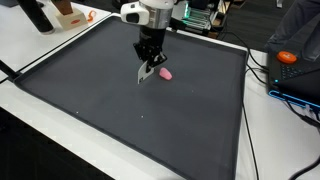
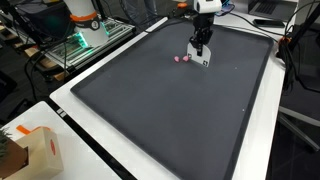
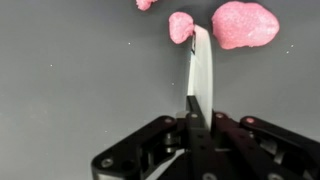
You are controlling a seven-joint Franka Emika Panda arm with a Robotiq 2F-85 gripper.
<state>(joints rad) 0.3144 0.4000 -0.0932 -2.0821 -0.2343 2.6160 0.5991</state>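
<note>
My black gripper (image 3: 197, 120) clenches thin white blade (image 3: 201, 65) upright, only its tip landing | tip upper centre, between small pink doughy lump (image 3: 180, 26) and bigger pink lump (image 3: 245, 24)

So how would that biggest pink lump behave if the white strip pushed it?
The biggest pink lump looks soft and lumpy, probably dough-like: likely to dent or smear rather than roll. Small beside the white strip, it seems light and may slide on the dark mat.
</note>
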